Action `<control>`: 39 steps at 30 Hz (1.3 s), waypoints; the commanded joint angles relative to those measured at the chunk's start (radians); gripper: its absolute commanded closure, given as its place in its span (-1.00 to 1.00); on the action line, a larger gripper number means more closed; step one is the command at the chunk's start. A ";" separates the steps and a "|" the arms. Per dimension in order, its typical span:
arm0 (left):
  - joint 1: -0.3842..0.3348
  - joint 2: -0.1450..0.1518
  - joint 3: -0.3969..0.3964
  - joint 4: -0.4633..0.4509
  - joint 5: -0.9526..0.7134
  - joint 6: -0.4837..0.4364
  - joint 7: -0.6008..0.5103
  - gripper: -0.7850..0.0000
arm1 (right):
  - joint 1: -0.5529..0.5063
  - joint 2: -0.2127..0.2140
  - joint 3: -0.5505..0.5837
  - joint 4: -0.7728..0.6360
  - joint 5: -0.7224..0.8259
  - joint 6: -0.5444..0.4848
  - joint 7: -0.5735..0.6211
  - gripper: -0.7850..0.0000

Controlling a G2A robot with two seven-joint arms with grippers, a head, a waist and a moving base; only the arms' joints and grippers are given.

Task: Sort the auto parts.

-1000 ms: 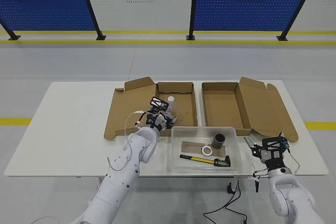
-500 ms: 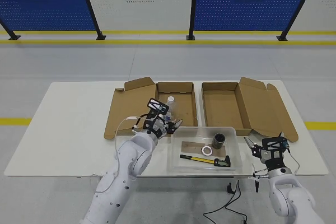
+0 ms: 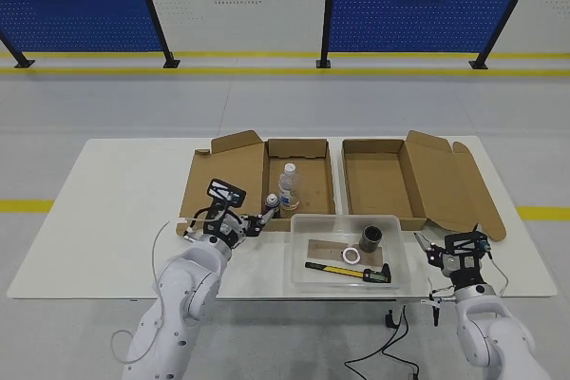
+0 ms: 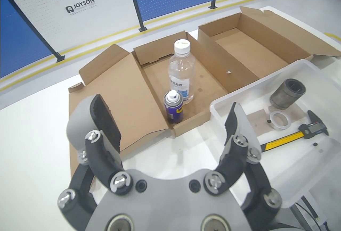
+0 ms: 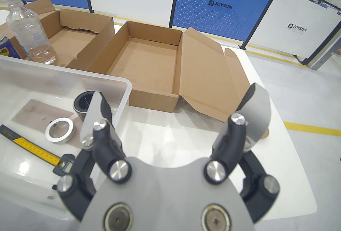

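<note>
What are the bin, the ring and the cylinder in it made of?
Bin: looks like clear plastic, translucent and glossy; its contents show through the walls.
Ring: metal, probably steel or aluminium, going by the bright silver, smoothly machined sheen.
Cylinder: likely steel, with a dull dark grey skin and a darker lining in the bore. The exact alloy can't be told.

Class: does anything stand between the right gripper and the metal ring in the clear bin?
Only the bin's side wall, which the open right gripper would probably have to clear from above. The ring lies uncovered, with the dark cylinder and caliper beside it.
</note>
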 commanded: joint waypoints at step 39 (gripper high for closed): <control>0.005 0.008 -0.039 0.000 -0.029 -0.013 0.011 -1.00 | 0.481 -0.018 -0.193 -0.041 0.528 -0.150 0.781 -1.00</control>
